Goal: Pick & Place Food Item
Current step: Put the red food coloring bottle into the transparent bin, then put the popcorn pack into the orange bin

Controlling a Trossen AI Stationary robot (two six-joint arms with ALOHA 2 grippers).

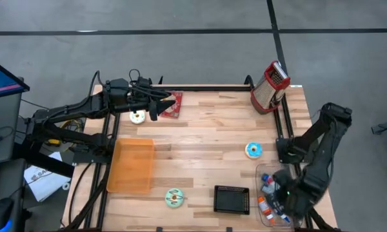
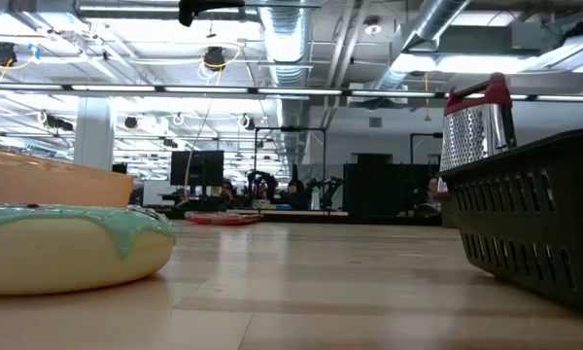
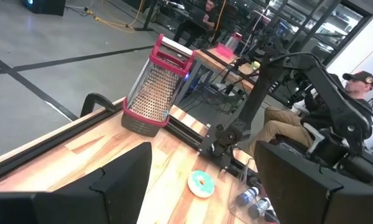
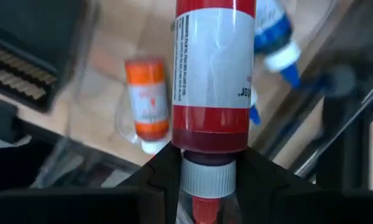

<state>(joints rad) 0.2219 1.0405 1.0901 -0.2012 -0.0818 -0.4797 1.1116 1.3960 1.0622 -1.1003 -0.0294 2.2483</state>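
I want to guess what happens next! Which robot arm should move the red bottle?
The right one, probably. The right gripper is already shut on the red bottle over the clear bin. The left gripper is open, far across the table.

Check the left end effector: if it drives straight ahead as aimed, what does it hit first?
Probably nothing close by. The left end effector, open, points along bare table toward the blue donut, with the grater off to one side. The donut looks like first contact if it drops; depth is unclear.
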